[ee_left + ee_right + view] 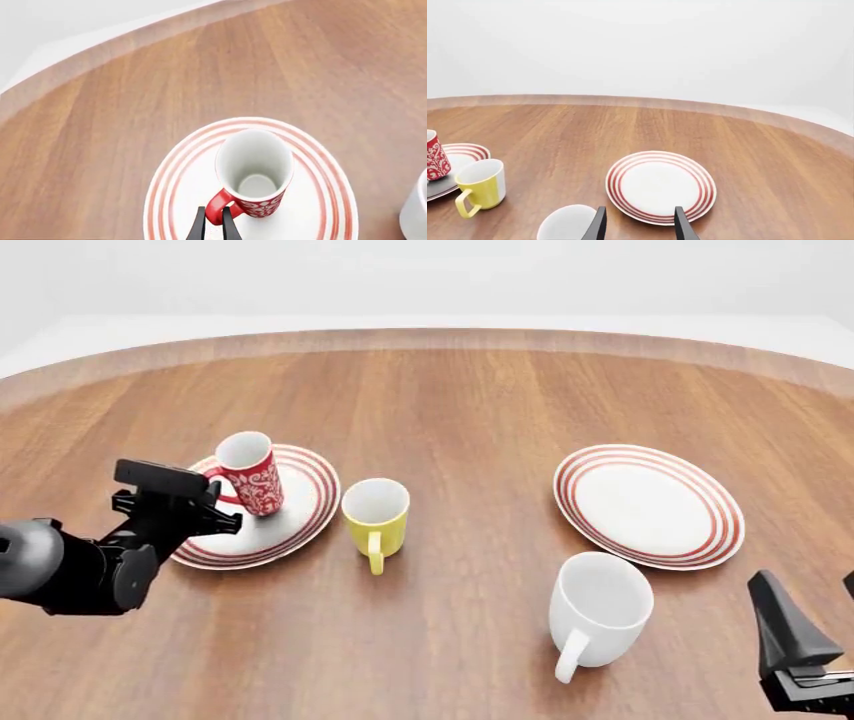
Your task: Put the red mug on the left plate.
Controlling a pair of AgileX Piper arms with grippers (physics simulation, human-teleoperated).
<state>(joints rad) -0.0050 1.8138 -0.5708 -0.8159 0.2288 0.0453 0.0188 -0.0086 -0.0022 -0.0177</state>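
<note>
While the red mug (248, 472) leans to the left over the left plate (304, 510), a little off the plate's centre, the left gripper (213, 223) pinches the mug's red handle between its two dark fingers, as the left wrist view shows from above. In the front view the left arm comes in low from the left, its gripper reaching over the plate's near rim. A yellow mug (375, 518) stands on the wooden table (454, 400) just beside the left plate, handle toward the camera. The other ringed plate (649, 504) lies well apart to the right, with a white mug (599, 606) near its front edge. The right gripper (639, 222) hangs at the table's near right, fingers spread apart with nothing between them
</note>
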